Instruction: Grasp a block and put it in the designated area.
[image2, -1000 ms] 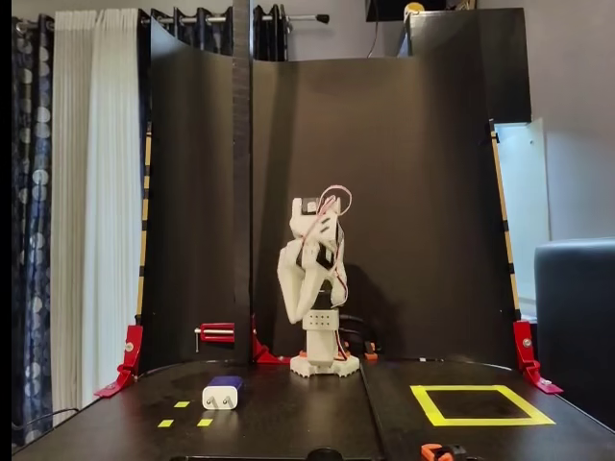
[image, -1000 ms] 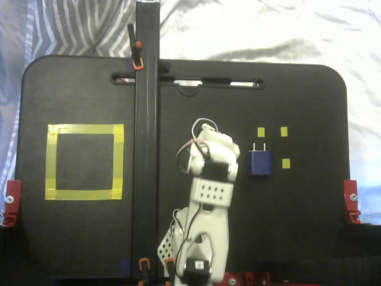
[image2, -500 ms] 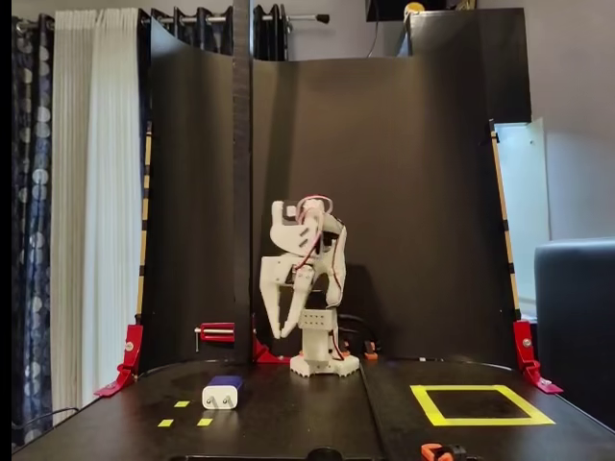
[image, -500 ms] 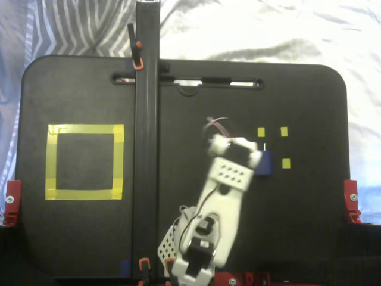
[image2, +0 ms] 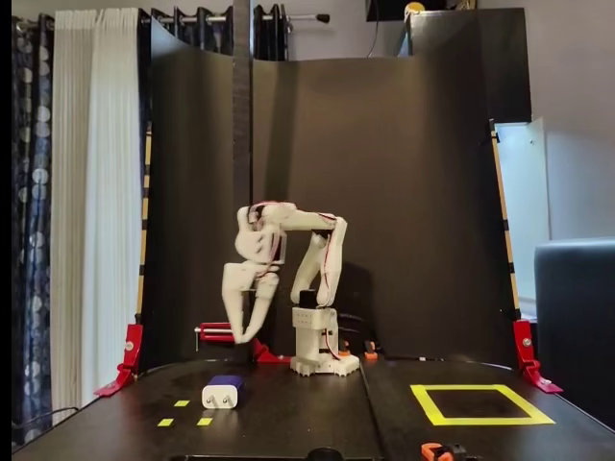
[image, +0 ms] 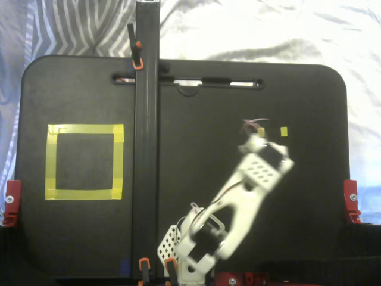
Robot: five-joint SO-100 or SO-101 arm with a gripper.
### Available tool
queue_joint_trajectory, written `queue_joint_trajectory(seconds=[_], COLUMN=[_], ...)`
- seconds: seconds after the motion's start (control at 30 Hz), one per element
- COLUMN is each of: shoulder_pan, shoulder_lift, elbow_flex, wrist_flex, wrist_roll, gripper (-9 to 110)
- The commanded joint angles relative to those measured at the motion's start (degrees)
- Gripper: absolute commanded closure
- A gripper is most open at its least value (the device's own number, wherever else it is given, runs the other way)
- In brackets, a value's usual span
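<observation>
In the fixed view from above, the arm is hiding the block; the designated area (image: pixel 84 161) is lying well apart on the table (image: pixel 196 107).

In the front fixed view, the pincer (image2: pixel 242 333) is hanging above the block (image2: pixel 222 393), which is resting on the table; it is shut. The block looks light, rigid, smooth: grip its flat sides.

Hand (image2: pixel 242 327) poised above block (image2: pixel 222 393), apart.

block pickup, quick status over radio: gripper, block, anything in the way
Gripper above the block, not touching, empty; shut. Block on the table beside small yellow marks, outside the designated area. Nothing between gripper and block.
</observation>
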Motion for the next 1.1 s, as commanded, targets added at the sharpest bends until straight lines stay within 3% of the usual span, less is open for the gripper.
queue_joint_trajectory(seconds=[0.0,0.57,0.67,0.83,1.07], shoulder_pan=[2.29,7.29,7.38,7.65,7.82], shoulder_lift=[-3.34,-13.01,-13.01,-13.01,-13.54], elbow_flex=[-3.25,-3.87,-3.87,-3.87,-3.87], wrist_flex=[-2.55,-10.55,-10.63,-11.78,-12.22], wrist_roll=[-1.41,-2.99,-2.99,-3.34,-2.72], gripper=[102,100,90,58,56])
